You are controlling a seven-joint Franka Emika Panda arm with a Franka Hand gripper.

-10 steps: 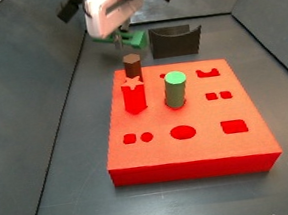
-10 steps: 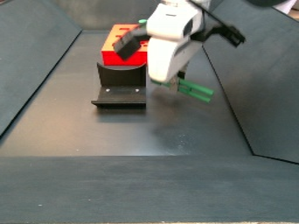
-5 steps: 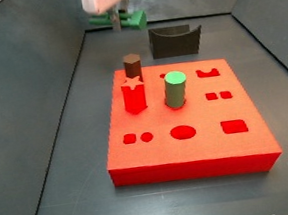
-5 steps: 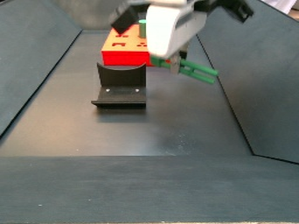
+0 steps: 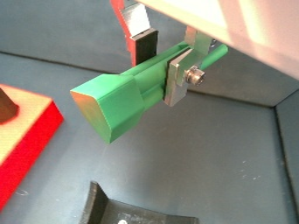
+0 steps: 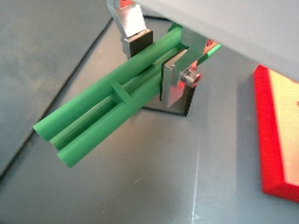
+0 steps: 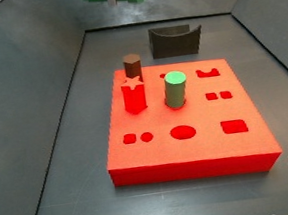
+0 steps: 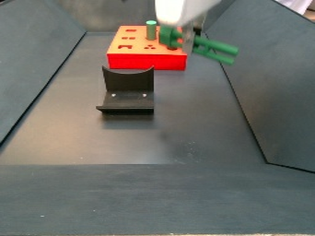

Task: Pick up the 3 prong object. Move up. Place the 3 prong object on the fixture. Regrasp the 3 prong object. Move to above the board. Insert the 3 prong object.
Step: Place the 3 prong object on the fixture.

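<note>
The gripper (image 8: 181, 35) holds the 3 prong object (image 8: 212, 48) high above the floor, beside the board (image 8: 145, 48).

One gripper (image 5: 162, 63) raised high at the far end, one 3 prong object (image 6: 111, 118), one board (image 7: 183, 124), one fixture (image 7: 175, 40), three pegs standing.

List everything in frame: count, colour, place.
3 prong object: 1, green, held in the air between the pincer's fingers, high above the floor.
board: 1, red, on the floor, mid-scene.
cylinder peg: 1, green, upright in the board.
hexagonal peg: 1, dark brown, upright on the board near its far edge.
star peg: 1, red, upright on the board.
fixture: 1, dark, on the floor beyond the board.
pincer: 1, silver fingers, raised, shut on the 3 prong object.
</note>
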